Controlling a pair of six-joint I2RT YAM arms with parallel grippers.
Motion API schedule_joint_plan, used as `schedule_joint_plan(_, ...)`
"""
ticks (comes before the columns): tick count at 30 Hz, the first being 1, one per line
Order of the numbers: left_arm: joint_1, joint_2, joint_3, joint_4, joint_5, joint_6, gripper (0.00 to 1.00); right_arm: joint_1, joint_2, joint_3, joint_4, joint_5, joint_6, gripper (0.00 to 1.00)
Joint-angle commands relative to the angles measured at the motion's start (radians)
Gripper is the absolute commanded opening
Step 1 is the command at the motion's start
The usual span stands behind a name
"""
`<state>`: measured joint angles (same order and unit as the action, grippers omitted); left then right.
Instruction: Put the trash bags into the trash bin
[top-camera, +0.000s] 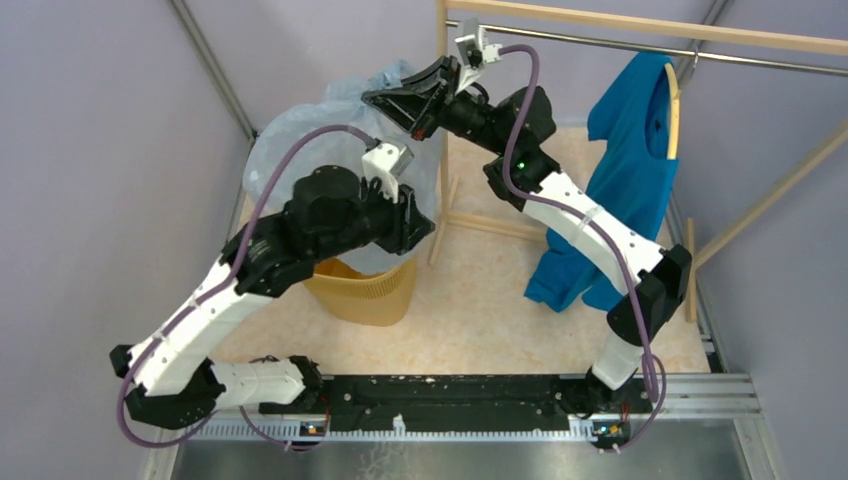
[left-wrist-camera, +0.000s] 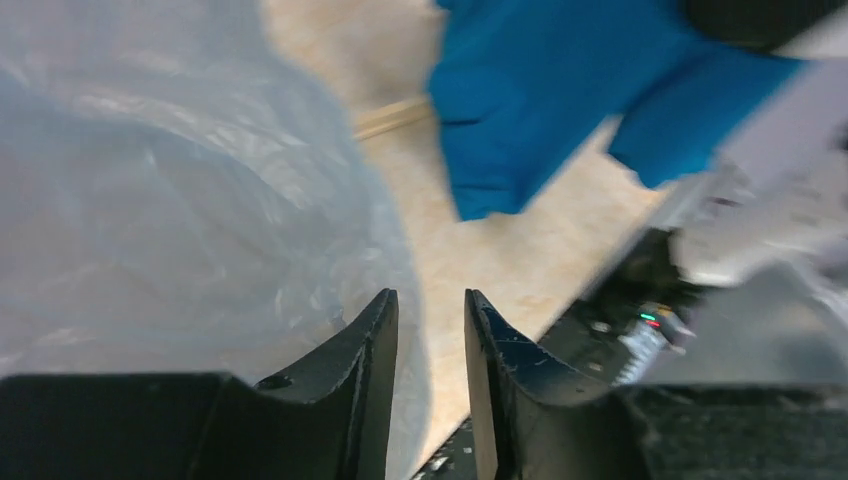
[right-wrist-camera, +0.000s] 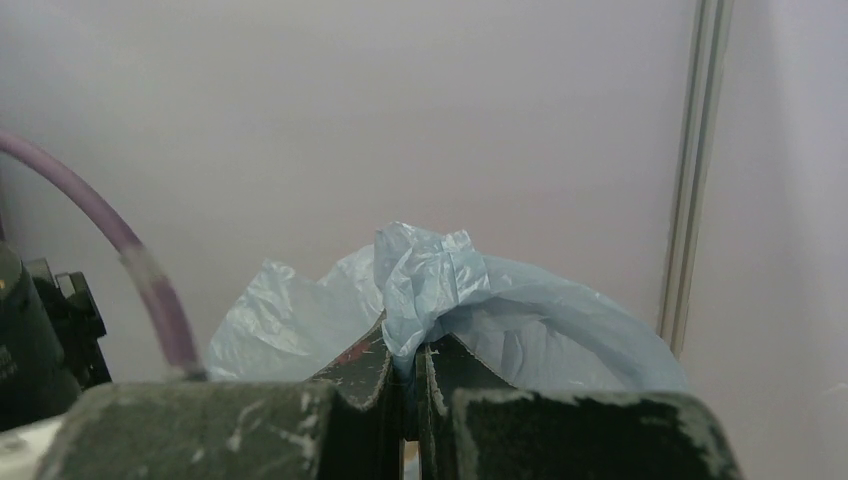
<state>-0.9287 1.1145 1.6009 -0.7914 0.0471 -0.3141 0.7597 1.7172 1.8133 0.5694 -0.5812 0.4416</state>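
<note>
The blue shirt (top-camera: 625, 180) hangs on a wooden hanger (top-camera: 676, 110) from the rack (top-camera: 640, 25), at 3 o'clock of the trash bin (top-camera: 375, 295) and well apart from it. One rack upright stands just beside the 3 o'clock side of the trash bag (top-camera: 300, 130). The left arm lies across the bin's mouth and hides most of it from above. The bag billows above the bin toward 12 o'clock. The right gripper (right-wrist-camera: 408, 365) is clamped on a bunched fold at the bag's top. The left gripper (left-wrist-camera: 431, 330) has its jaws slightly parted, with film just beside one finger. The table (top-camera: 480, 310) is pale and speckled, and the walls (top-camera: 90, 150) are lilac.
</note>
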Motion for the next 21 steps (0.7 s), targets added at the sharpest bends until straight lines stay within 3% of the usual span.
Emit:
schedule_joint_plan(1,0.004,-0.019,-0.056,-0.048,-0.416,-0.066,0.36,0.041,-0.025,0.032,-0.052,0.034,-0.090,0.00)
schedule_joint_plan(5,0.004,-0.081,-0.234,0.002,-0.505,-0.123,0.36,0.052,-0.027,0.024,-0.058,0.038,-0.098,0.00)
schedule_joint_plan(10,0.004,-0.109,-0.332,-0.037,-0.559,-0.211,0.40,0.058,-0.015,0.015,-0.055,0.037,-0.088,0.00)
schedule_joint_plan(13,0.004,-0.138,-0.300,-0.006,-0.434,-0.154,0.59,0.059,-0.012,0.006,-0.053,0.024,-0.072,0.00)
schedule_joint_plan(19,0.004,-0.185,-0.144,0.043,-0.019,0.026,0.91,0.058,-0.077,-0.117,-0.074,-0.026,-0.091,0.00)
schedule_joint_plan(21,0.004,-0.195,-0.093,0.033,0.002,0.057,0.98,0.056,-0.115,-0.168,-0.098,-0.027,-0.115,0.00)
